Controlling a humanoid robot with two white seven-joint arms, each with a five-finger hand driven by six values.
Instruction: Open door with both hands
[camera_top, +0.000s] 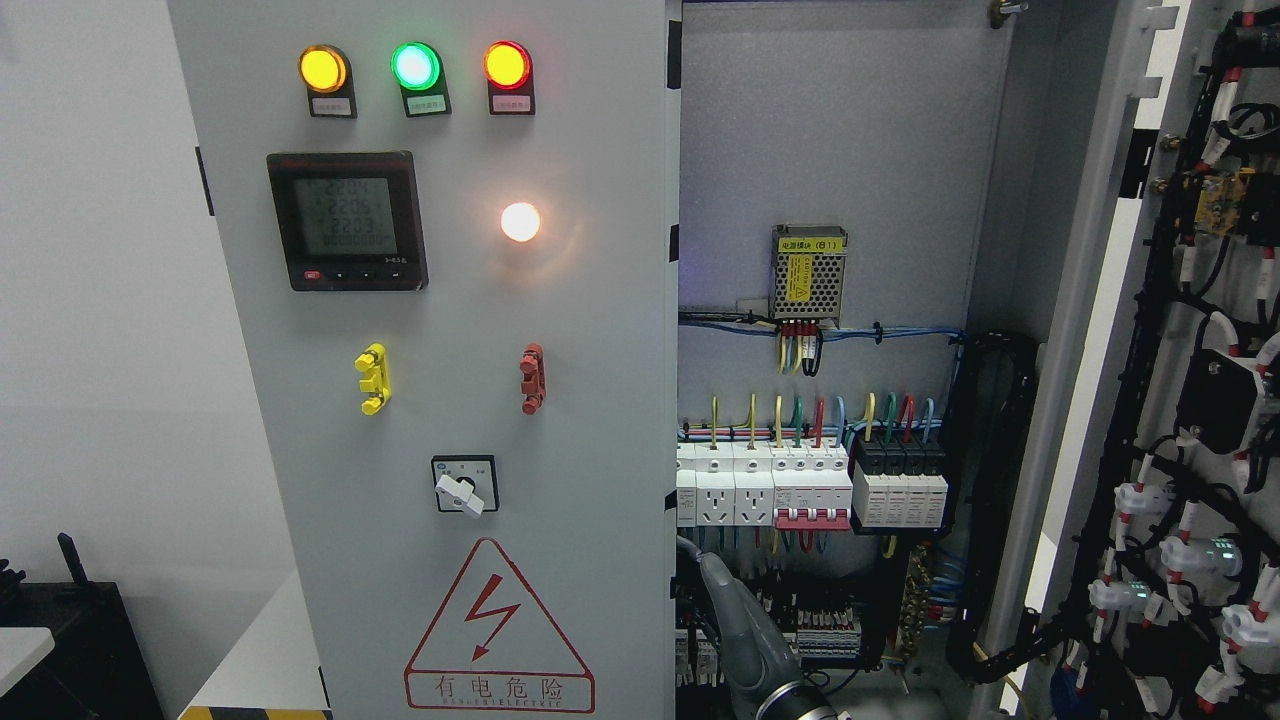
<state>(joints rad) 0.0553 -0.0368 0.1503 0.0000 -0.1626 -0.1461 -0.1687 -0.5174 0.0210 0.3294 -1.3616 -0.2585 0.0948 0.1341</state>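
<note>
Since the right-hand grey metal cabinet door (1150, 400) is swung out at the far right of the frame, its wired inner face toward the camera, the right half of the job looks done; the left-hand grey metal cabinet door (440, 400) sits shut across left-centre of the frame. One grey robot hand (745, 625) shows at bottom centre, pointing up just right of the shut door's free edge, in front of the lower terminal rows. It belongs to the right arm, though the entry point sits right at mid-bottom. One finger reads as extended; cannot tell the state of the other fingers, nothing visibly held. My read: it's placed there to hook the shut door's edge from inside the opening and pull it out. Door face carries three round indicator lamps, yellow, green, red (415, 67), a black digital meter (346, 220), a lit white lamp (520, 221), a yellow plastic clip (372, 378), a red plastic clip (532, 378), a white rotary switch (460, 485) and a red triangular shock-warning sticker (497, 630). Inside: a perforated metal power supply (809, 272) and a row of white and black breakers (810, 485) with coloured wiring. Hazard: the live breakers and loose wires are right behind the hand, a snag risk on the pull. No second hand in view.
</note>
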